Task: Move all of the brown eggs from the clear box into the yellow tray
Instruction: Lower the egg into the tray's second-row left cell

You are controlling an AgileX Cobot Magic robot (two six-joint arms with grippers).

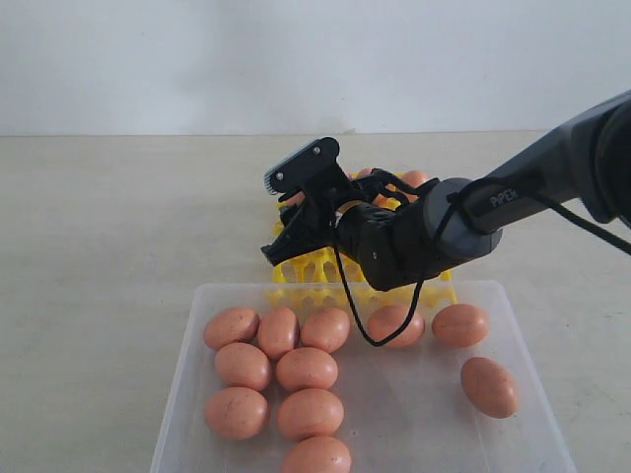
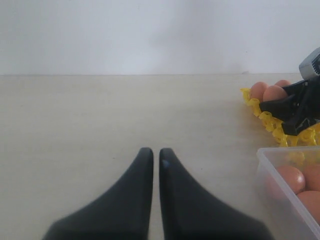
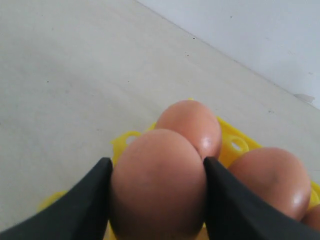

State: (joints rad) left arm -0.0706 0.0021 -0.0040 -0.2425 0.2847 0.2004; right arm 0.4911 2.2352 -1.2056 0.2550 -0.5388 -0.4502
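Observation:
My right gripper [image 1: 296,212] hangs over the near left part of the yellow tray [image 1: 306,266], shut on a brown egg [image 3: 157,185] that fills the gap between its black fingers [image 3: 85,205]. Two more brown eggs [image 3: 192,120] [image 3: 270,175] sit in tray cups just beyond the held one. Several brown eggs [image 1: 307,369] lie loose in the clear box [image 1: 182,374], in front of the tray. My left gripper [image 2: 156,152] is shut with nothing in it, over bare table to the left of the tray [image 2: 267,120] and the box [image 2: 270,165].
The right arm [image 1: 513,192] reaches in from the right, with a black cable [image 1: 355,315] looping down over the box's far edge. Beige tabletop [image 1: 118,217] stretches left of the tray and box. A white wall stands behind.

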